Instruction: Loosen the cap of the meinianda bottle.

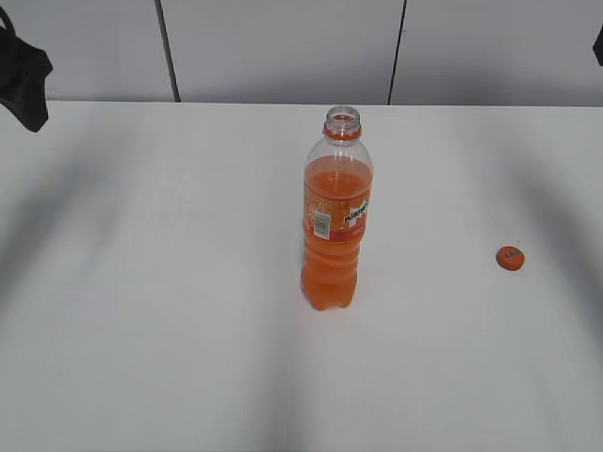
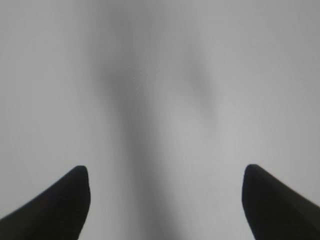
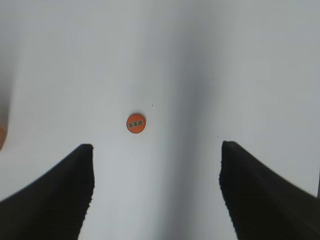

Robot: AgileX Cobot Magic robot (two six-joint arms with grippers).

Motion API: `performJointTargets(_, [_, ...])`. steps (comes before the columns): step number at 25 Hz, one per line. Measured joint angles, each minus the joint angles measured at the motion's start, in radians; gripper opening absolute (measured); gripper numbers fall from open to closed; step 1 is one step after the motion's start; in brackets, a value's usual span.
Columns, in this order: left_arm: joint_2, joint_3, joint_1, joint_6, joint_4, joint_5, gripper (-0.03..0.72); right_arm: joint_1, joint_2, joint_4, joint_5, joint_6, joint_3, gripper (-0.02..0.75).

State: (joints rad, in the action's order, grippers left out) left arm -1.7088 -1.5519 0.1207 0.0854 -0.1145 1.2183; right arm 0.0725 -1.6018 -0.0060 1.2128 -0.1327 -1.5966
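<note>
The meinianda bottle (image 1: 334, 221) stands upright near the middle of the white table, with orange drink, an orange label and an orange neck ring; its mouth is uncapped. The orange cap (image 1: 510, 258) lies flat on the table to the bottle's right, apart from it. It also shows in the right wrist view (image 3: 135, 123), ahead of my right gripper (image 3: 157, 152), which is open and empty high above the table. My left gripper (image 2: 165, 172) is open and empty over bare table; the bottle is out of its view.
The white table (image 1: 141, 282) stretches wide around the bottle. A grey panelled wall (image 1: 283, 47) runs behind its far edge. A dark part of the left arm (image 1: 24, 75) hangs at the top left corner.
</note>
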Motion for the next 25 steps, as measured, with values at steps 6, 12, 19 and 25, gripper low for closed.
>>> performJointTargets(6, [0.109,0.128,0.000,0.000,0.005,-0.001,0.564,0.000,0.065,0.046,0.000,-0.001,0.099,0.586])
performJointTargets(12, [0.267,0.390,0.000,0.000,0.007,-0.021,0.563,0.000,0.146,0.050,0.001,-0.001,0.293,0.586])
performJointTargets(19, [0.437,0.643,0.000,0.000,0.047,-0.093,0.563,0.000,0.272,0.050,-0.034,-0.002,0.567,0.586])
performJointTargets(25, [0.567,0.788,0.000,-0.001,0.108,-0.127,0.563,0.000,0.383,0.050,-0.109,-0.001,0.746,0.586])
